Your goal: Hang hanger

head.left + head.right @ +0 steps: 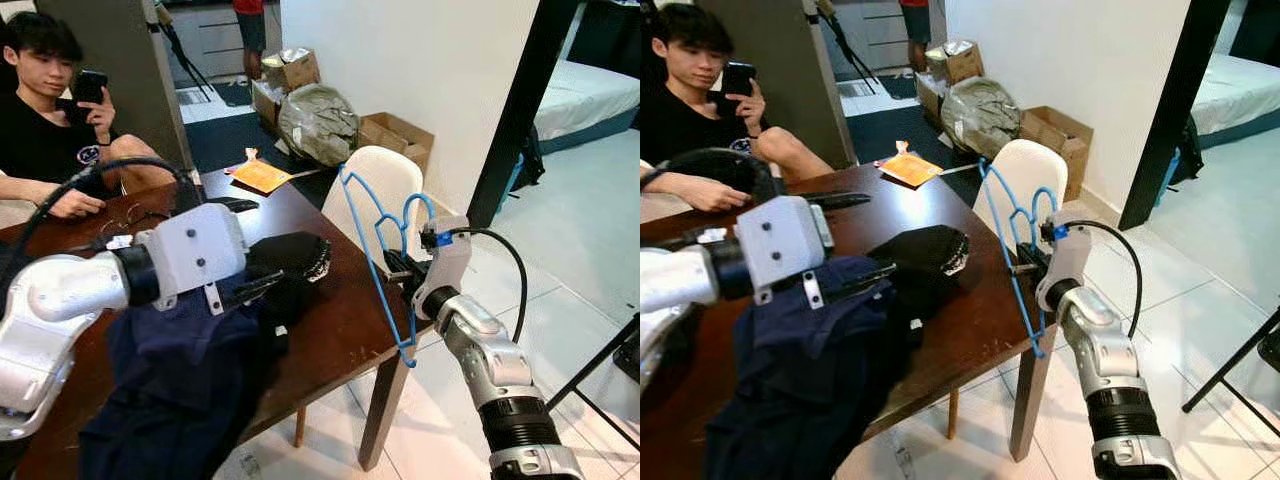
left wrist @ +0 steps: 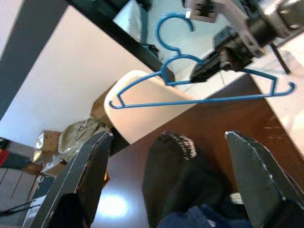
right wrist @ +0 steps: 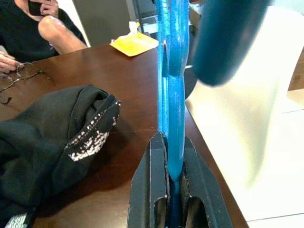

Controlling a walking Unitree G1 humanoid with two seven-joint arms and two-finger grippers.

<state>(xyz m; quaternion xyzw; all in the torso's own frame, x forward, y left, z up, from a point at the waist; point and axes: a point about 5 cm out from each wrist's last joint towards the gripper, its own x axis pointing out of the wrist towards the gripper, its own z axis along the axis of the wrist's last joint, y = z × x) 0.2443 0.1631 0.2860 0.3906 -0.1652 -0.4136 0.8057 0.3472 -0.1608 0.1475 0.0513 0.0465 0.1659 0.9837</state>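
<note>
Gripping blue hanger (image 1: 385,255) — right gripper (image 3: 169,183) clamped on wire, held off table's (image 1: 340,330) right edge. Left gripper (image 2: 166,180) spread wide, empty, over dark clothes (image 1: 190,370).

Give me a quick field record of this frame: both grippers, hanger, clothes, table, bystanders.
right gripper: shut on the blue hanger, held beside the table edge
left gripper: open, over the clothes, holding nothing
clothes: navy garment draped off the near edge; black garment beyond it
table: dark wood, also holds an orange packet
chair: white, at the table's right side
person: seated at far side, holding a phone
</note>
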